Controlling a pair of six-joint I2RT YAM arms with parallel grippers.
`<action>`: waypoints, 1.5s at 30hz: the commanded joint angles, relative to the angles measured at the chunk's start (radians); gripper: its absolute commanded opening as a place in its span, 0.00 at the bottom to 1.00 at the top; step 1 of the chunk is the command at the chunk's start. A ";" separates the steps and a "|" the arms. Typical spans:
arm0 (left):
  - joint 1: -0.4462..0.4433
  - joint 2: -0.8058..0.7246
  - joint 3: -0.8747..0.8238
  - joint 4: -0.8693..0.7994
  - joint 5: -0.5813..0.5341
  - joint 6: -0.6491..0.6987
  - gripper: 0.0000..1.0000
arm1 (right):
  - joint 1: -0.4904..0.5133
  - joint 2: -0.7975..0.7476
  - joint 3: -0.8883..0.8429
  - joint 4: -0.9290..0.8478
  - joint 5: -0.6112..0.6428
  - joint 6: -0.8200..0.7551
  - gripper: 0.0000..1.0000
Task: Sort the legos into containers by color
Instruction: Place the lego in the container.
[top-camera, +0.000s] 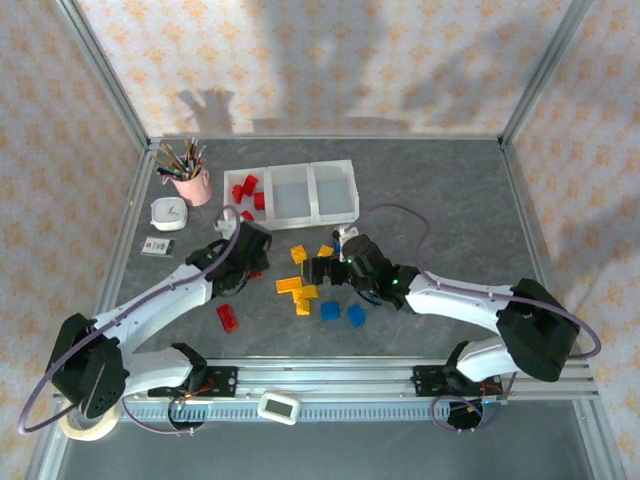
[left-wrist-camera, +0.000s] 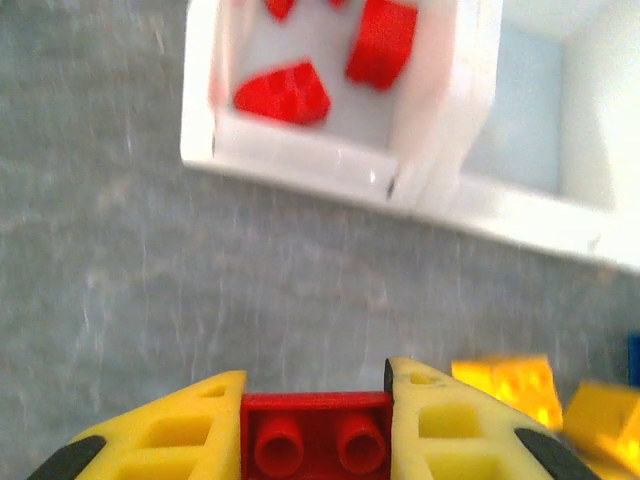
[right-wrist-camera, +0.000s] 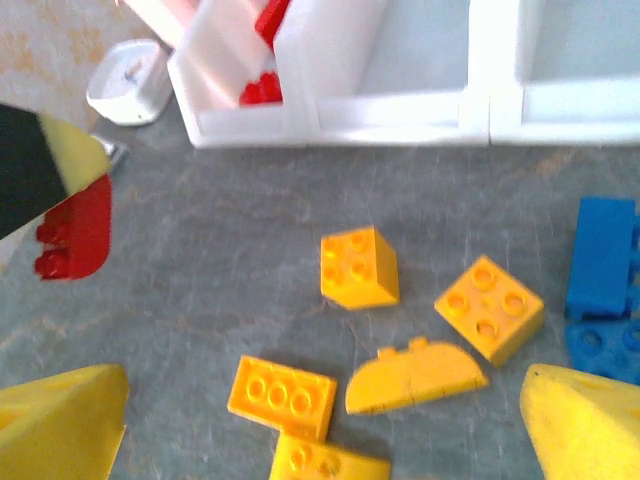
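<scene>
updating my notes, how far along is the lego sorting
Done: a few red bricks sit in the left bin. In hand: the left end effector grips another red brick. Left: the yellow bricks, blue bricks and one loose red brick on the table.

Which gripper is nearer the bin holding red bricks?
Left. The left gripper, shut on a red brick, is just in front of that bin; the right gripper hangs open over the yellow bricks, farther to the right.
</scene>
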 joint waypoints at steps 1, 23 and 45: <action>0.071 0.116 0.092 0.070 -0.031 0.101 0.25 | -0.010 0.025 0.050 -0.001 0.035 -0.017 1.00; 0.219 0.590 0.513 0.110 -0.042 0.232 0.43 | -0.050 0.080 0.080 0.030 0.016 -0.046 1.00; 0.186 0.068 0.043 0.050 0.119 0.171 0.65 | 0.064 0.073 0.052 -0.005 -0.016 -0.135 1.00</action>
